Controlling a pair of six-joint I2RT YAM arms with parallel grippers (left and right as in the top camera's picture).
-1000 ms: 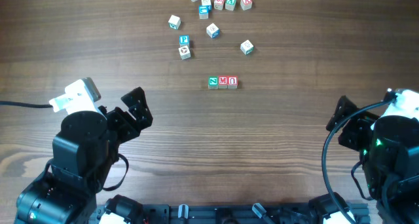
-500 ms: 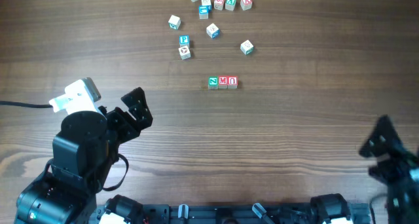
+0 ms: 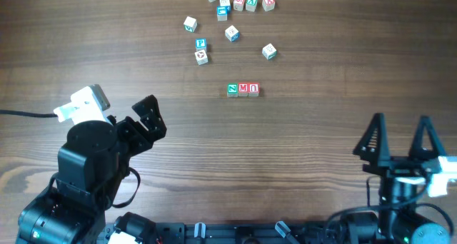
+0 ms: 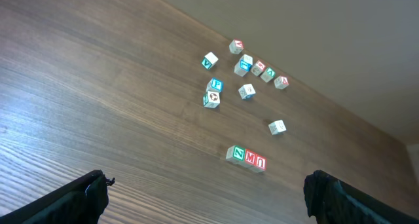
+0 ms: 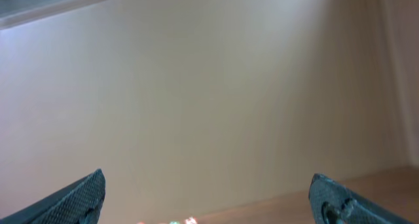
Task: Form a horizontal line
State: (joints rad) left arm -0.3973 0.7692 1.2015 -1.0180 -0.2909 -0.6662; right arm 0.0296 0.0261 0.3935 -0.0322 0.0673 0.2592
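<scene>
Wood-grain tabletop carries the line at centre frame: green "N" cube, red "M" cube and red arch-letter cube touch side by side, seemingly finished. That is probably why the left gripper and right gripper hang wide and empty near the bottom edge, well apart from it. Above lie spare cubes. The right wrist view faces a pale wall, hiding nearly everything, and the arch letter is unreadable.

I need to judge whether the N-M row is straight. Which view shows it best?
Overhead: it looks straight down on the three-cube row, cubes side by side, letters readable. The left wrist view shows it obliquely, on a slant. The right wrist view shows mostly wall, only blurred specks.
</scene>
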